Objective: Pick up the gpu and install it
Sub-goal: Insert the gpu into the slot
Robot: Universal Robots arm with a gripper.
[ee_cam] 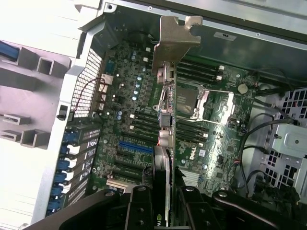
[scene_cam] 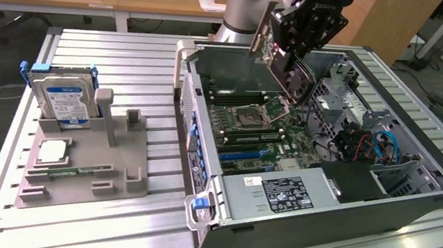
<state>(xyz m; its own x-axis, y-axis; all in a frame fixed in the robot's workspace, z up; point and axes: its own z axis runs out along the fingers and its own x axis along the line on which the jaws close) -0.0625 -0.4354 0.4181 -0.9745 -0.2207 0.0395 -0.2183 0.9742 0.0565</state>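
The gripper (scene_cam: pixel 293 50) hangs over the open computer case (scene_cam: pixel 410 205) with its jaws closed part-way onto the gpu (scene_cam: pixel 283 69). One finger sits on each face of the thin card, and nothing else is in its hold. In the wrist view the gpu (ee_cam: pixel 164 112) is seen edge-on, running straight out from between the fingers (ee_cam: pixel 141 206) of the gripper (ee_cam: pixel 162 194), with the black cooler nearest the grip and the silver bracket at the far end, close to the case wall. The card is in the air above the motherboard (scene_cam: pixel 274 136) and touches none of it. In the exterior view it leans, its dark face slanting from about eleven o'clock down to five o'clock, roughly over the processor socket (scene_cam: pixel 249 116). What matters is how the card stands to the blue expansion slot (scene_cam: pixel 243 153). The slot lies at about six to seven o'clock of the card, well apart from it and lower, on the side of the board toward the power supply (scene_cam: pixel 280 192). The slot's length seems to run across the card's line rather than along it — a reading from the wrist view, where the blue expansion slot (ee_cam: pixel 136 146) sits crosswise beside the card's edge. At nine o'clock of the case, the grey parts holder (scene_cam: pixel 117 175) carries the hard drive (scene_cam: pixel 63 98), far from the gripper.
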